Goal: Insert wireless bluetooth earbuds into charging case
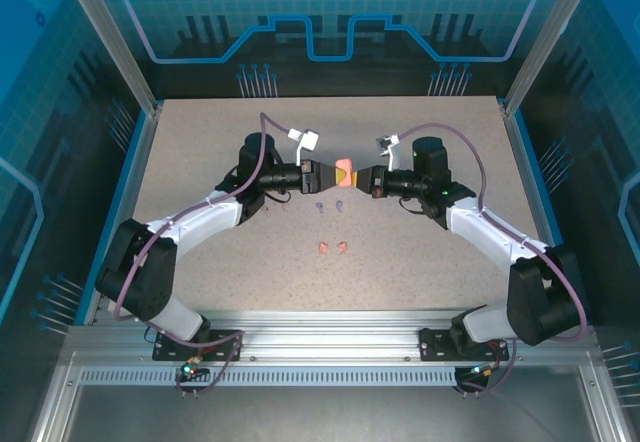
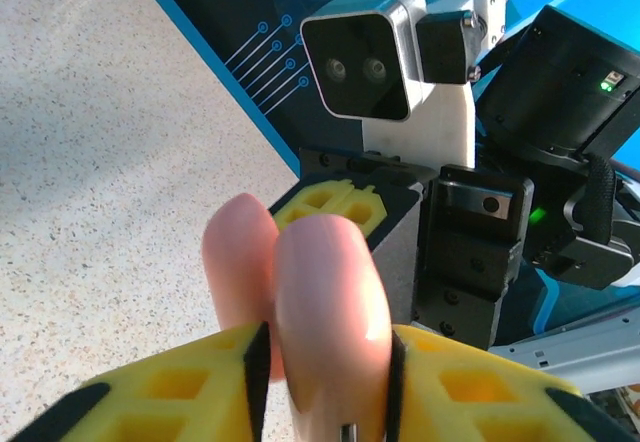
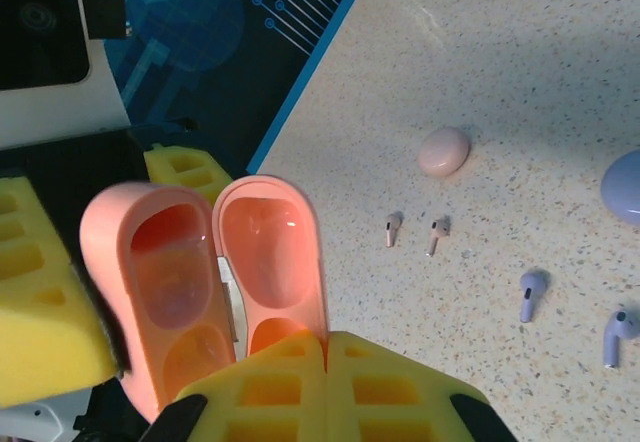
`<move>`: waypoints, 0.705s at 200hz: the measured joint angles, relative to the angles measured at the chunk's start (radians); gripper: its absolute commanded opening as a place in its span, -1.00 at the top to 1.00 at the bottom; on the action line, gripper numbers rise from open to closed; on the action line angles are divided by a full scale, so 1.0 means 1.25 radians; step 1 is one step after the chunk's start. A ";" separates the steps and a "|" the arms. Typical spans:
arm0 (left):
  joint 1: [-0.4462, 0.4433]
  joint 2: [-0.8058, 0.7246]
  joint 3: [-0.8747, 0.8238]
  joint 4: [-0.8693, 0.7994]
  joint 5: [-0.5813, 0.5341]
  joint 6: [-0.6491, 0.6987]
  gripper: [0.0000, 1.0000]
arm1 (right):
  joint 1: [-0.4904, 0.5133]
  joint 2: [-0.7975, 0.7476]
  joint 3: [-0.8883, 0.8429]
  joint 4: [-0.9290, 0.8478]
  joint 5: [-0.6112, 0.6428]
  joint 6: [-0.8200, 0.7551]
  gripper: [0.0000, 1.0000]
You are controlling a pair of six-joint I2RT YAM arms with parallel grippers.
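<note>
The right claw (image 3: 328, 347) is clenched on the thin rim of one half of the coral case (image 3: 268, 252). The left claw (image 2: 325, 362) has its pads against both sides of the other half, which reads as a grasp. Between them the case hangs open over the middle of the table (image 1: 200, 142), seemingly lifted clear of it.

The coral buds (image 1: 323, 248) that belong in it lie side by side on the table, on the near side of the case, toward the arms' bases.

To do this step well, the case should be held steady with its hollows facing up. Both claws are busy, so one would have to let go before any bud can be fetched. The half with the wells looks like the one to keep hold of. The buds are tiny, so a slow, square pinch seems safest.

The purple buds (image 1: 320, 205) lie between the case and the coral pair, likely under any path down to them, and could be knocked. The pink buds (image 3: 392, 230) lie close by the pink case (image 3: 444, 151), and the purple case (image 3: 625, 187) sits apart from both.
</note>
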 measured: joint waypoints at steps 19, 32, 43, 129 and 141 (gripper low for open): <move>0.000 0.000 -0.004 0.001 -0.016 0.002 -0.23 | 0.000 0.000 0.001 -0.021 0.012 0.000 1.00; 0.000 0.000 -0.007 0.003 -0.027 0.001 -0.36 | 0.000 0.000 0.005 -0.034 0.022 -0.001 1.00; 0.000 0.000 -0.011 0.005 -0.034 0.002 -0.40 | 0.000 0.000 0.009 -0.046 0.030 -0.002 1.00; 0.039 -0.031 0.002 -0.107 -0.061 0.073 -0.66 | 0.001 -0.001 0.121 -0.260 0.163 -0.160 1.00; 0.049 -0.031 0.036 -0.175 -0.058 0.113 -0.68 | 0.001 0.002 0.155 -0.308 0.191 -0.214 1.00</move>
